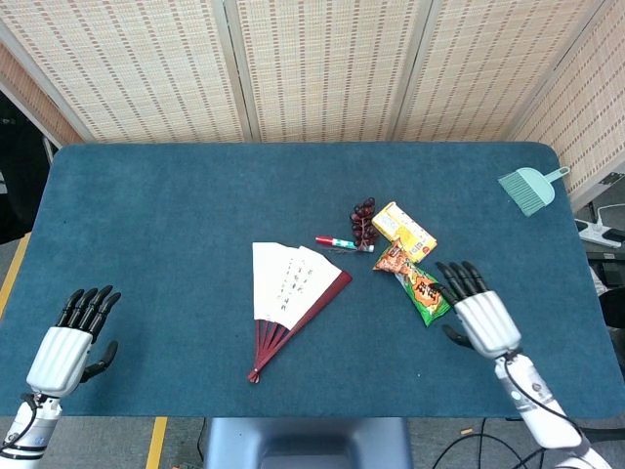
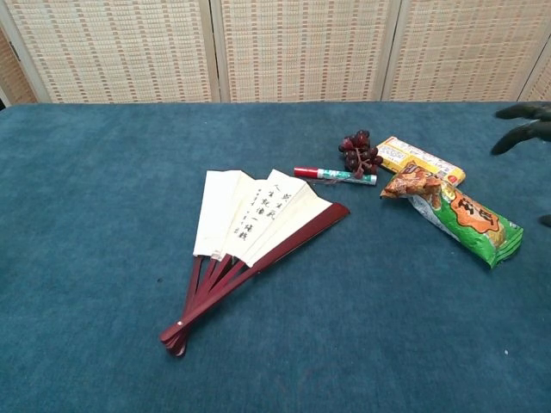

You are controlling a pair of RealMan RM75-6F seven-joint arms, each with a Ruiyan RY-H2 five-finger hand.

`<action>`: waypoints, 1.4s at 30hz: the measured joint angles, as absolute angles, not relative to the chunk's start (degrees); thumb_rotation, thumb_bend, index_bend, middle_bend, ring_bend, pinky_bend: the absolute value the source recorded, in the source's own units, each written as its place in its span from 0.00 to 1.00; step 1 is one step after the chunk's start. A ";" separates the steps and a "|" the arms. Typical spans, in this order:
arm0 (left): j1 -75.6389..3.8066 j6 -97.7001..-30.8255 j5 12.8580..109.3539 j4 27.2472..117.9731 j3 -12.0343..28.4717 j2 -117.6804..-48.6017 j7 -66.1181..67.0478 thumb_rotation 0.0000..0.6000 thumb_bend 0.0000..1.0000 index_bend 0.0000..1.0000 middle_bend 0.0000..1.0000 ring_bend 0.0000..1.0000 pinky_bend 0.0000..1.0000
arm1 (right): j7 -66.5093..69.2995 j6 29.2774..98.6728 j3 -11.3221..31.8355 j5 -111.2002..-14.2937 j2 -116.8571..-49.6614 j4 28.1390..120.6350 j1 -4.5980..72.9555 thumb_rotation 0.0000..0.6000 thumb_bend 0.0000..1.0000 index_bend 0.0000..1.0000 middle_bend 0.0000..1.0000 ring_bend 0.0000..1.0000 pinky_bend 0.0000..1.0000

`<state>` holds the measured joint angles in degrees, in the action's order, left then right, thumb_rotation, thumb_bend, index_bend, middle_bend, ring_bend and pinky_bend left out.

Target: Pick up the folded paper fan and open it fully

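Note:
The paper fan (image 1: pixel 288 300) (image 2: pixel 244 235) lies partly spread on the blue table, with cream leaves pointing away from me and dark red ribs meeting at a pivot near the front edge. My right hand (image 1: pixel 479 315) hovers open to the right of the fan, beside the green snack bag (image 1: pixel 422 289); only its dark fingertips (image 2: pixel 519 126) show at the right edge of the chest view. My left hand (image 1: pixel 70 338) is open near the front left corner, far from the fan, and holds nothing.
Right of the fan lie a red-capped marker (image 1: pixel 343 242), a bunch of dark grapes (image 1: pixel 363 222), a yellow packet (image 1: pixel 404 229) and the green snack bag (image 2: pixel 462 214). A teal dustpan brush (image 1: pixel 529 188) sits at the far right corner.

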<state>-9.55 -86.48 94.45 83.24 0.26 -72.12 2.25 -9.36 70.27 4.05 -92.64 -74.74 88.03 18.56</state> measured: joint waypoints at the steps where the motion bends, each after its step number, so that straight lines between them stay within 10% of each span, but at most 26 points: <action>1: -9.52 -86.48 94.34 83.29 0.25 -72.08 2.31 1.00 0.43 0.00 0.00 0.00 0.04 | -9.64 68.71 4.34 -93.03 -76.27 87.72 20.22 1.00 0.17 0.32 0.00 0.00 0.00; 16: -9.39 -83.82 92.37 86.27 -0.50 -69.79 1.77 1.00 0.39 0.00 0.00 0.00 0.04 | -21.05 59.73 8.69 -93.92 -98.08 75.06 34.22 1.00 0.17 0.36 0.00 0.00 0.00; 42: -9.02 -82.51 87.79 88.01 0.86 -69.21 3.01 1.00 0.38 0.00 0.00 0.00 0.04 | -24.90 57.86 8.79 -88.01 -116.03 53.95 41.62 1.00 0.18 0.43 0.00 0.00 0.00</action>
<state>-9.02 -82.51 87.79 88.01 0.86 -69.21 3.01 -24.90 57.86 8.79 -88.01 -116.03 53.95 41.62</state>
